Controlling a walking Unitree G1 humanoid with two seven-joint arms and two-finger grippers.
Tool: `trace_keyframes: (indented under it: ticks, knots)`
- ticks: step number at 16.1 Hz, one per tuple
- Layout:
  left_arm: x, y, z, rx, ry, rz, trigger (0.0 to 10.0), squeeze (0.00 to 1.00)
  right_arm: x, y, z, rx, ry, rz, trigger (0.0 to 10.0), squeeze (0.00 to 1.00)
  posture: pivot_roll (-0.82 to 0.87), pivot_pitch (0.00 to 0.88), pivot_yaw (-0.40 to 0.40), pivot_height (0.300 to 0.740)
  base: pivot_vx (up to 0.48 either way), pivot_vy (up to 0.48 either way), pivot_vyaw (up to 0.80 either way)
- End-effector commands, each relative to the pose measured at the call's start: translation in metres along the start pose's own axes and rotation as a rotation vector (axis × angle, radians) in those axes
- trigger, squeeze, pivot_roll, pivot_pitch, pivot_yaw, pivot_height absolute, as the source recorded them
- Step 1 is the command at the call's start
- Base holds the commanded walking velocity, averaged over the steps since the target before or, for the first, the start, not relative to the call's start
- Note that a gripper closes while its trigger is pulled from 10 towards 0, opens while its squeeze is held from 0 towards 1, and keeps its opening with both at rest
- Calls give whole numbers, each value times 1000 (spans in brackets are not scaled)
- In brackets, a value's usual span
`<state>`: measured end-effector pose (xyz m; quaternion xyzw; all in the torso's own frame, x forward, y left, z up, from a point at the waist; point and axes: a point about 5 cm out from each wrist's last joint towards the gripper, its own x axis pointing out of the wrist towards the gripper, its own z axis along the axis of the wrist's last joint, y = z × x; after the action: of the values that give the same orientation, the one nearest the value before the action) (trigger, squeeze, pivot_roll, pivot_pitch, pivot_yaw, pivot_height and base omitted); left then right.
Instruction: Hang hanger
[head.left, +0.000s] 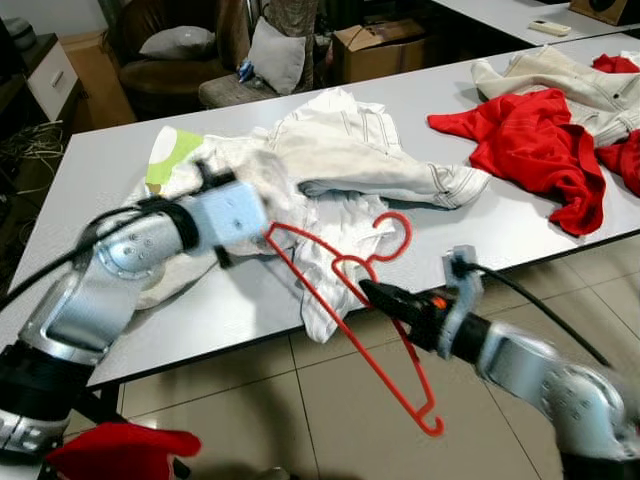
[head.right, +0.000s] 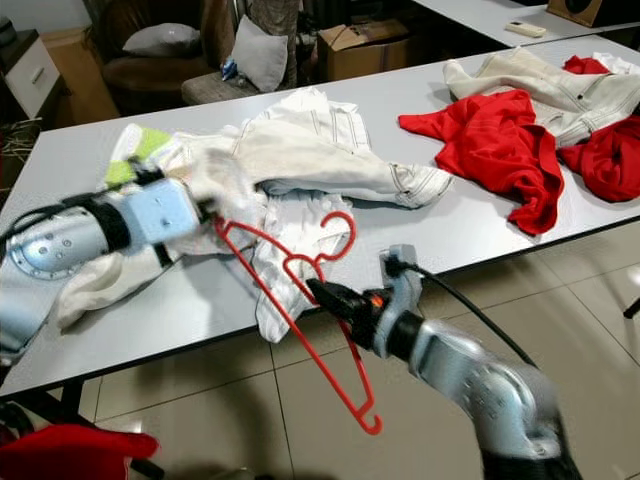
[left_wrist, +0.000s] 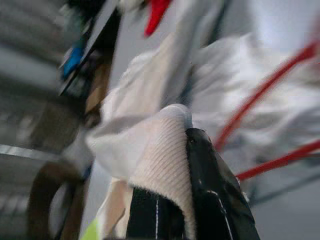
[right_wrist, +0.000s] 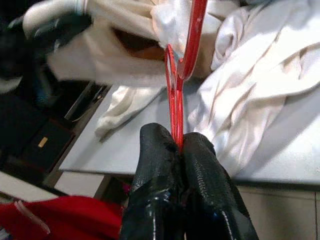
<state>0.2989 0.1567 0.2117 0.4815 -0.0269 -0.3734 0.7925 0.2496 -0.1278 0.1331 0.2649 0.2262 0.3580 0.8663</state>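
A red plastic hanger (head.left: 310, 283) hangs tilted over the table's near edge, one end up at the white garment (head.left: 350, 150) and the other low above the floor. My right gripper (head.left: 368, 290) is shut on its middle, and the right wrist view shows the black fingertips (right_wrist: 165, 150) pinching the red wire. My left gripper (left_wrist: 175, 200) is at the hanger's raised end, shut on a ribbed cream edge (left_wrist: 165, 155) of the white garment. The left arm looks blurred. The garment lies crumpled on the grey table (head.left: 110, 180).
Red clothing (head.left: 530, 140) and a cream garment (head.left: 560, 75) lie on the table's right side. Another red cloth (head.left: 120, 450) sits low at my left. Behind the table stand chairs with cushions (head.left: 275, 50) and a cardboard box (head.left: 375, 45). Tiled floor (head.left: 300, 420) lies below.
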Motion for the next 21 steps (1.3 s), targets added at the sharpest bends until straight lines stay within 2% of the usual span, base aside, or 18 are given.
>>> trace_keyframes:
  ticks: [1,3,4,7,8,10,12,13,15,17,19,21]
  knots:
    - [0,-5,0,11,2,-45,0,0,3,1,4,-15,-12,-7,10000,0,-94,0,102,740,0,0,0]
    - [1,-16,-12,34,87,-101,0,0,7,5,18,-39,-75,2,10000,0,-90,0,95,740,0,0,0]
    - [0,-16,-13,38,95,-103,0,0,7,5,18,-40,-79,4,10000,0,-90,0,95,740,0,0,0]
    - [0,-16,-14,37,102,-102,0,0,8,4,21,-43,-100,-10,10000,0,-90,0,94,740,0,0,0]
    - [0,-14,-16,21,102,-95,0,0,11,-1,27,-41,-136,-62,10000,0,-94,0,101,740,0,0,0]
    - [1,-12,-16,12,98,-90,0,0,12,-5,28,-36,-149,-91,10000,0,-94,0,101,740,0,0,0]
    - [5,-20,-14,-44,74,-120,0,0,24,-6,32,-5,-200,-106,10000,0,-85,0,104,740,0,0,0]
    - [5,-20,-14,-44,74,-120,0,0,24,-6,32,-5,-200,-106,10000,0,-85,0,104,740,0,0,0]
    - [8,-34,-18,-119,95,-132,0,0,36,-1,38,96,-323,-91,10000,0,-73,0,94,740,0,0,0]
    - [10,-35,-17,-130,90,-133,0,0,40,3,42,156,-410,-71,10000,0,-71,0,93,740,0,0,0]
    - [12,-36,-15,-151,75,-134,0,0,42,6,46,191,-448,-42,10000,0,-71,0,91,740,0,0,0]
    - [15,-38,0,-232,-23,-165,784,0,50,13,54,227,-494,10,10000,0,-73,0,88,740,0,0,0]
